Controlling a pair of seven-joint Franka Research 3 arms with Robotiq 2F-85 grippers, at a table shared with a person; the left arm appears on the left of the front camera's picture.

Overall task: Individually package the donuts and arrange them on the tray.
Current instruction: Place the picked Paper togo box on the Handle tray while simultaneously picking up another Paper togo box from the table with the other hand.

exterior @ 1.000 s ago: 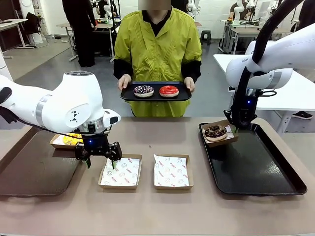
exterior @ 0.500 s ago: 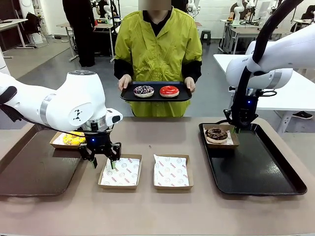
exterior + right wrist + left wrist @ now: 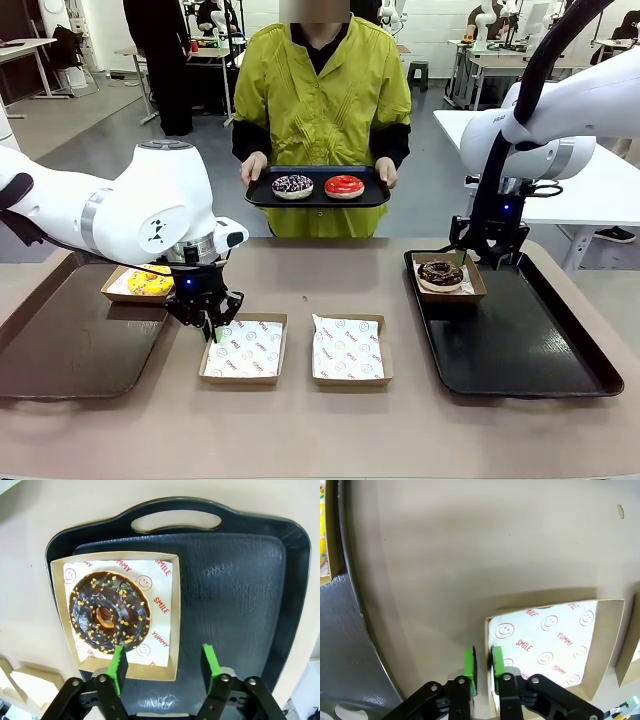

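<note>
My left gripper is low at the left edge of an empty paper-lined box. In the left wrist view its green pads stand close on either side of that box's wall. My right gripper hangs open just above a boxed chocolate donut at the far left corner of the black tray. In the right wrist view the gripper stands wide over the near edge of that donut's box. A yellow donut sits boxed at my left. The person holds a small tray with a sprinkled donut and a red donut.
A second empty lined box lies at the table's middle. A dark tray lies at the left, with the yellow donut's box at its far corner. Most of the right tray is bare.
My left gripper dropped and its jaws closed in around the empty box's wall. My right gripper set the chocolate donut's box down on the tray and opened.
</note>
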